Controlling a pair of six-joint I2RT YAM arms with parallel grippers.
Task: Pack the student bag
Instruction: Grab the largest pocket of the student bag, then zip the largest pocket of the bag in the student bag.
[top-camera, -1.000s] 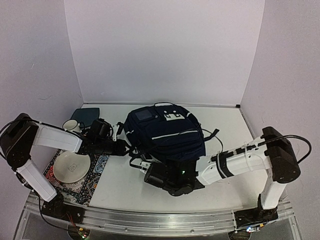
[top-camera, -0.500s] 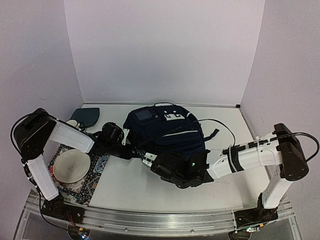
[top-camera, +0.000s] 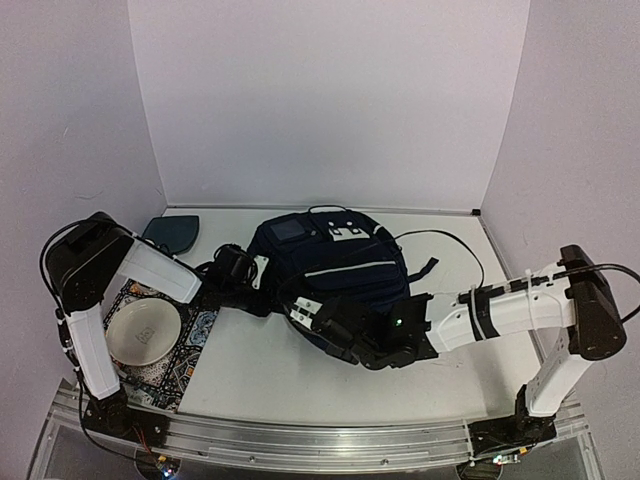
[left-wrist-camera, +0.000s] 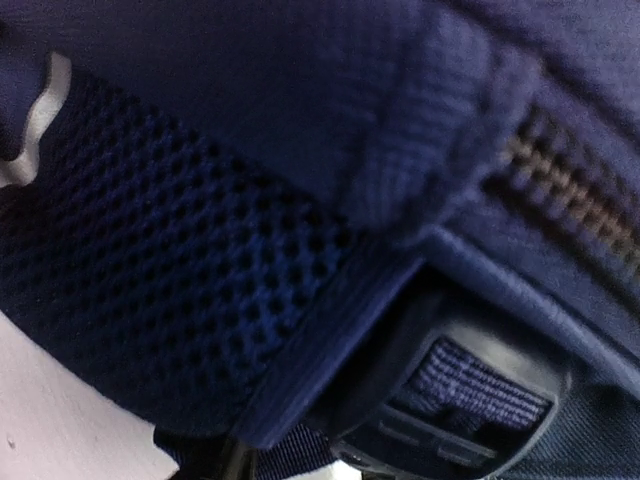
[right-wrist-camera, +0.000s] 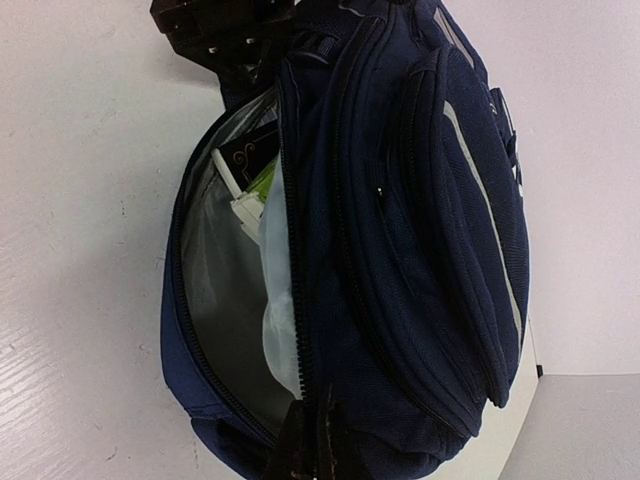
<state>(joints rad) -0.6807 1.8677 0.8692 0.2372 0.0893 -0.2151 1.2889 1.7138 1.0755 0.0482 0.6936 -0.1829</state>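
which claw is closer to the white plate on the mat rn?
Left. The left claw sits at the left side of the student bag, just right of the plate. The right claw is further right, at the bag's near edge.

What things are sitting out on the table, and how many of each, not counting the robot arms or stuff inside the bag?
Backpack: 1
White dish: 1
Patterned mat: 1
Teal pouch: 1
Total: 4

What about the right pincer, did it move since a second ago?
Yes. The right pincer slid right and slightly toward the back wall, farther from the plate.
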